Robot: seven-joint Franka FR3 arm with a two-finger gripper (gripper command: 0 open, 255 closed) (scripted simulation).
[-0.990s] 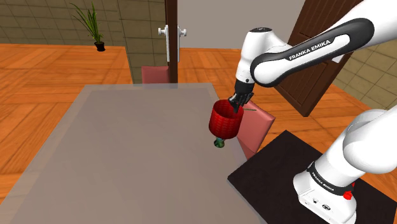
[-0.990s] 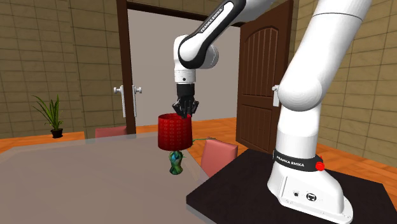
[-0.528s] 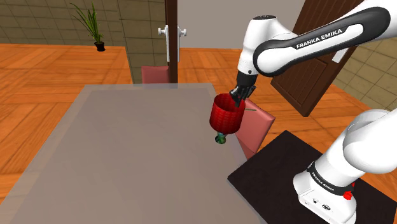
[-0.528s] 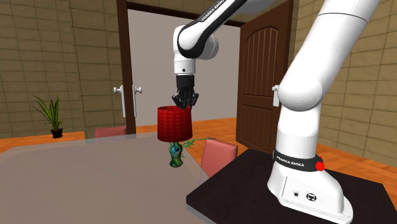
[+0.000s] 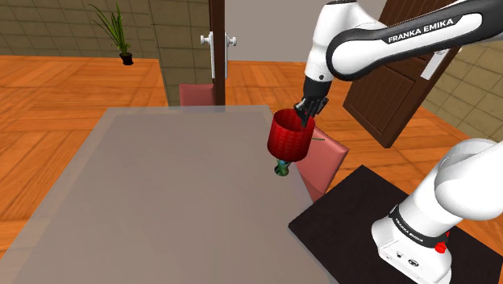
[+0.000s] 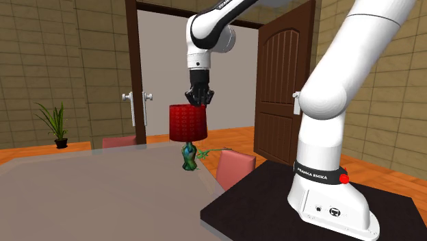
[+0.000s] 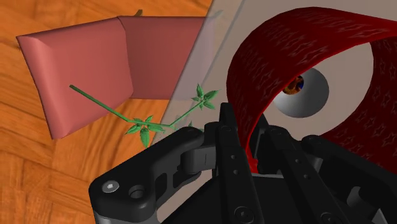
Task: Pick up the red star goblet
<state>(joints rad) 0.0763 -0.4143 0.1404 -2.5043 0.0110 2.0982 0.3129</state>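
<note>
Jaws clamp the goblet [image 5: 287, 137] by its rim, one inside and one outside, so it hangs foot-down, apparently just clear of the table [image 5: 161, 194].

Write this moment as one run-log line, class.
red star goblet: upright, higher than a second ago | gripper: shut on its rim | grey table: beneath | phase: lifting
</note>
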